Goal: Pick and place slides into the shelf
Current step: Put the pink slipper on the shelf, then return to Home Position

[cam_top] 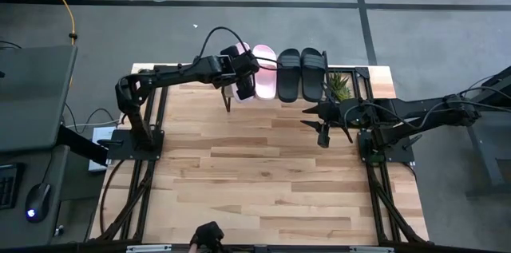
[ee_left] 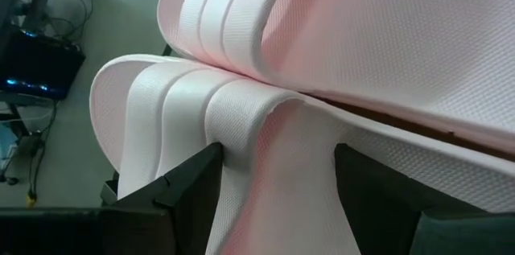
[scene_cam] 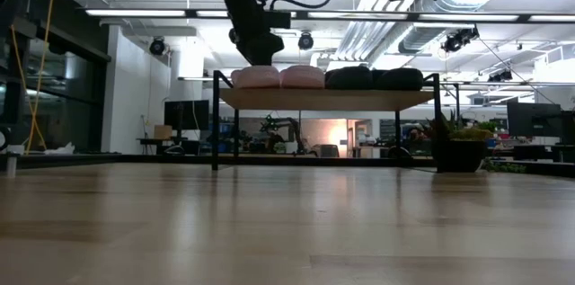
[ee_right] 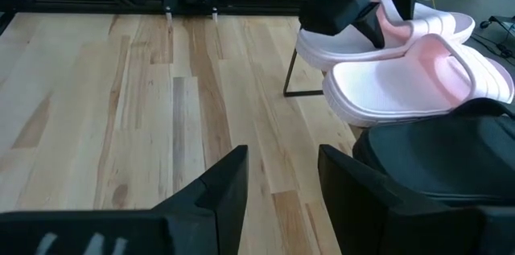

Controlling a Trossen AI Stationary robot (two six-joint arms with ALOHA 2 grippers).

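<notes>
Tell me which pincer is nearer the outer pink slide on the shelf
Left. The left pincer is right at the outer pink slide on the shelf, its fingers either side of the strap. The right pincer hangs over the table, beyond the black slides.

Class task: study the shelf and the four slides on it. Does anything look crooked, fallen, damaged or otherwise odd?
Nothing stands out. Both pink slides and both black slides lie side by side in one row on the shelf, none tipped or fallen. The left claw straddles the outermost pink slide's strap; the right claw waits open over the table.
</notes>
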